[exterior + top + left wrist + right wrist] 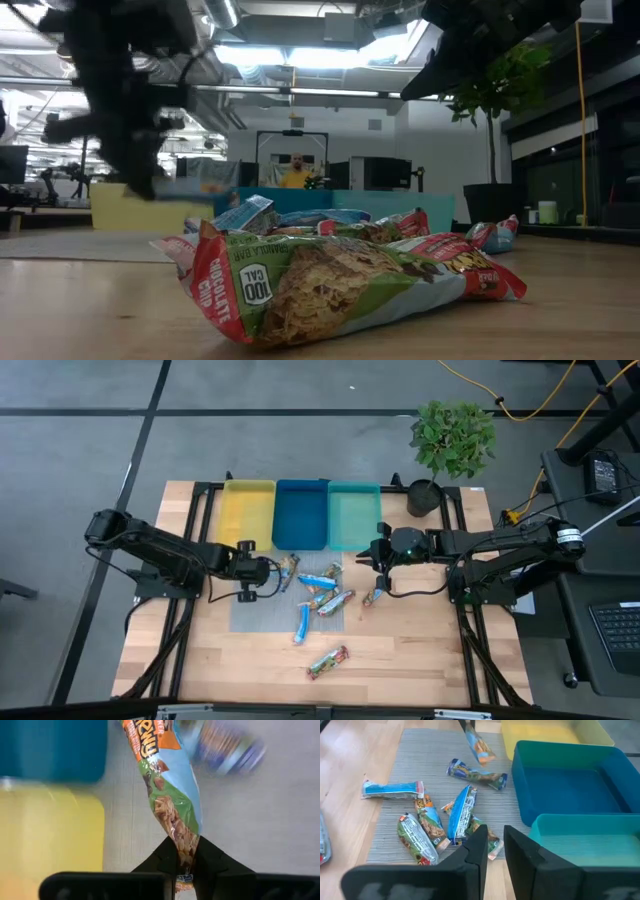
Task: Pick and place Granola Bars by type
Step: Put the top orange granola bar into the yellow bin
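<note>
Several small foil bars point(320, 598) lie in a loose pile on a grey mat point(250, 610), in blue, tan/green and red-orange/teal wrappers. Another bar point(327, 661) rests flat on the wood nearer the front edge and fills the low view point(340, 285). One more bar point(373, 596) lies right of the mat. My left gripper point(272, 572) is at the mat's far left part, shut on an orange-and-teal bar point(170, 795). My right gripper point(495, 847) hovers near the teal tray's front edge with its fingers narrowly open and nothing between them. My left gripper pinches the orange-and-teal bar by its end seam point(185, 851) between the two fingers, coming from the table's left with the bar running straight on from the fingers. In the right wrist view the bar point(480, 747) hangs tilted below the fingers, off the mat.
Three trays stand side by side at the far edge: yellow point(248, 512), blue point(302, 512), teal point(354, 515). A potted plant point(452, 440) stands at the far right corner. Bare wood lies left and right of the mat. A person point(296, 172) shows far behind the table.
</note>
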